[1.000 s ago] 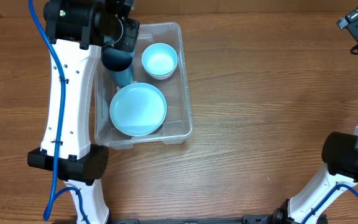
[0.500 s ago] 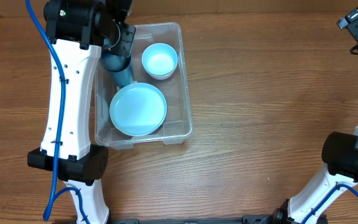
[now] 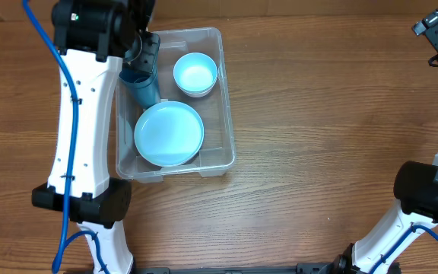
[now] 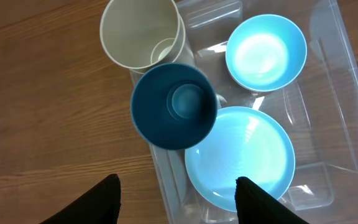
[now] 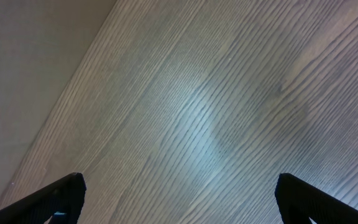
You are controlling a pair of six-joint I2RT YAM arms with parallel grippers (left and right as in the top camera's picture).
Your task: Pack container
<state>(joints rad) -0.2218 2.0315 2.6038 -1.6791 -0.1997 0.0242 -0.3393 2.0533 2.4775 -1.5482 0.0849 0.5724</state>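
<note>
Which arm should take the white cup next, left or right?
Left. Its gripper hangs open over the container, with the white cup in its wrist view. The right gripper is far off to the right, seeing only the table.

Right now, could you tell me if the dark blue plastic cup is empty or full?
Empty: the dark blue cup shows its bare inner base.

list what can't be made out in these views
Cream plastic cup: overhead, the left arm hides it; inside or outside the clear plastic rectangular container, unclear.
Left tool: wrist view's bottom edge cuts all but its fingertips.
Right tool: only fingertips show in its wrist view; frame edge crops it overhead.
</note>
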